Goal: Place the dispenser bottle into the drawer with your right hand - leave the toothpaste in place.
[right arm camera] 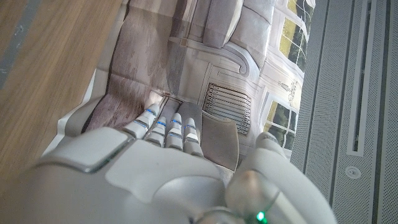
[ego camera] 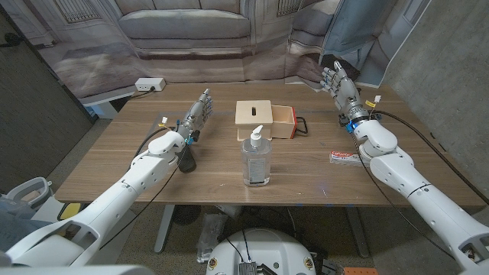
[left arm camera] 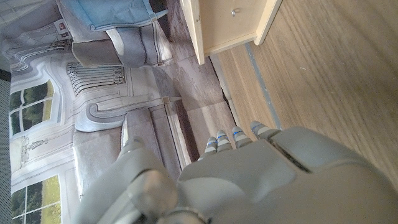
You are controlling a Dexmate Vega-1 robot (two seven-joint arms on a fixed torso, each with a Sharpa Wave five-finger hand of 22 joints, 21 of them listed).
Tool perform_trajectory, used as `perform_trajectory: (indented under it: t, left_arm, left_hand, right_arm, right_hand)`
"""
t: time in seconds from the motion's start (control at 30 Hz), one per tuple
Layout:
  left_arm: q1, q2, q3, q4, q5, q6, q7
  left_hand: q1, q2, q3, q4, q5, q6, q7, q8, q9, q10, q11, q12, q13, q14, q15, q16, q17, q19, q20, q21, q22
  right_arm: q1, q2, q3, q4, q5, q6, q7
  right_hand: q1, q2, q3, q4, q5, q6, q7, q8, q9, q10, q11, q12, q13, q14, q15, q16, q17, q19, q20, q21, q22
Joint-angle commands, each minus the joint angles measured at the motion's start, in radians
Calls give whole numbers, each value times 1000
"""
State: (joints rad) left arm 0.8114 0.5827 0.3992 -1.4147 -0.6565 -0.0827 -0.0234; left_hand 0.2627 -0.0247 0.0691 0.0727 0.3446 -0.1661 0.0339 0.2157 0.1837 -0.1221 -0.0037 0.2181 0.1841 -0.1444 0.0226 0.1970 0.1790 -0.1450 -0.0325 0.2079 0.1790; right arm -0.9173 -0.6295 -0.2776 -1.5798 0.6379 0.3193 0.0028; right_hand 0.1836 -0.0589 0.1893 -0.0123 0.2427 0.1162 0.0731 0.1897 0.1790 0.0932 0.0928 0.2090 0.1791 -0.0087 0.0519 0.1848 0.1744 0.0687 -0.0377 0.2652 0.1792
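Observation:
A clear dispenser bottle (ego camera: 256,158) with a white pump stands upright near the table's front middle. Behind it sits a small wooden drawer box (ego camera: 255,119) with its drawer (ego camera: 283,122) pulled out to the right, black handle outward. A red and white toothpaste box (ego camera: 344,156) lies on the table right of the bottle, next to my right forearm. My right hand (ego camera: 338,82) is raised over the table's far right part with fingers stretched out, holding nothing. My left hand (ego camera: 195,114) stands left of the box, fingers straight, holding nothing. The box's corner (left arm camera: 231,22) appears in the left wrist view.
A white power strip (ego camera: 150,85) lies at the table's far left corner. A black cable (ego camera: 185,159) runs beside my left wrist. A printed backdrop of a sofa (ego camera: 187,27) hangs behind the table. Bare wood (ego camera: 306,172) lies between bottle and toothpaste.

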Motion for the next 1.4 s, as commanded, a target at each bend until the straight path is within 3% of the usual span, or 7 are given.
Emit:
perform_trajectory:
  t: [0.03,0.43,0.7,1.4]
  left_arm:
    - [6,7,0,-15,0,12,7]
    - [4,8,2,-17,-2,21,7]
    - [4,9,-1,-10,-5,22,6]
    - [23,34,-9,-49,-7,36,13]
  left_hand:
    - [12,2,1,-1,-3,-4,5,-3,3,6,0,0,1,7,0,-1,4,2,-33,1,4]
    - [14,4,-1,-2,-4,-1,5,-5,3,8,1,-1,1,10,1,-2,4,2,-33,0,4]
    - [17,6,-3,-3,-5,2,6,-6,3,11,2,-2,1,16,1,-1,4,7,-56,1,3]
    - [23,9,-7,-4,-7,4,5,-9,3,11,3,-6,2,12,-1,-5,4,-2,-52,-3,3]
  right_arm:
    - [-20,-18,30,-41,1,13,-12]
    - [-41,-27,49,-64,-4,26,-21]
    - [-50,-35,66,-69,-6,33,-28]
    - [-75,-39,105,-80,-51,33,-110]
  right_hand:
    - [9,6,1,-4,-1,11,3,6,5,14,0,5,2,8,1,5,5,12,-3,-2,2]
    - [9,7,0,-5,-3,13,2,6,5,16,1,5,3,9,2,5,5,14,-1,-5,2]
    - [9,8,-1,-6,-5,16,3,7,6,18,1,5,3,15,3,6,6,11,-1,-8,3]
    - [5,13,-6,-5,-12,29,-4,9,6,47,-7,14,3,48,-7,14,9,24,-9,-14,5]
